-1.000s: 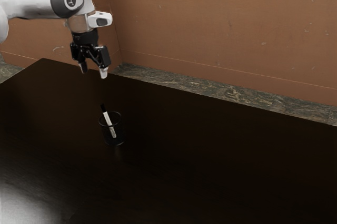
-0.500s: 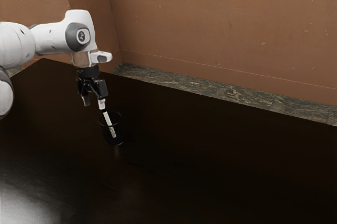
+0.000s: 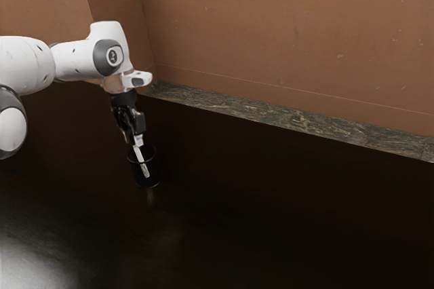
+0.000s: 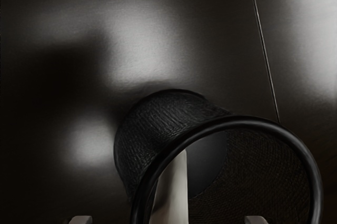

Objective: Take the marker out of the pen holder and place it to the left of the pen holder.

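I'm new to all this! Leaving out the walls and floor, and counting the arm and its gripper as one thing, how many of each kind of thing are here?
Marker: 1
Pen holder: 1
Robot arm: 1
Table: 1
Total: 4

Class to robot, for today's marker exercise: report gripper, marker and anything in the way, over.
Gripper open, down at marker's upper end. Marker leaning, inside pen holder. Holder's rim surrounds it, likely the snag on lifting.
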{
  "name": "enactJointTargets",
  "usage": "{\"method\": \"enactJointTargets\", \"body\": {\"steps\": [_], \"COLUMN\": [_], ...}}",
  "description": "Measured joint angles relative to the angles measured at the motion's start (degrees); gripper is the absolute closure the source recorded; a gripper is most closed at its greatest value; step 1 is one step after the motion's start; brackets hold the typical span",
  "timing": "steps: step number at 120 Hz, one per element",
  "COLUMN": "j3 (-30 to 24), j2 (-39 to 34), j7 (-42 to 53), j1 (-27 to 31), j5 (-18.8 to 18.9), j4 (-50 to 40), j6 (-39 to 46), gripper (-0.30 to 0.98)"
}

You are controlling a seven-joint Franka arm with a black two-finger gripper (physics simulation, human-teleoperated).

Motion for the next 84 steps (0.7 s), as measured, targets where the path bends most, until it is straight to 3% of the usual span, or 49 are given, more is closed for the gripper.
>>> {"method": "enactJointTargets", "body": {"steps": [12,26,49,73,84], "j3": [0.0,0.05,0.13,0.54,0.68], "j2": [-0.12,-0.31,-2.46,-13.88,-14.43], "j7": [0.64,1.28,1.97,2.47,2.59], "j1": [0.02,-0.03,-0.29,-0.18,0.18], "j5": [-0.03,0.03,0.48,1.43,5.47], "j4": [-0.01,-0.02,0.02,3.35,7.81], "j6": [0.27,0.46,0.03,-5.44,-10.46], "gripper": [0.57,0.67,0.74,0.77,0.78]}}
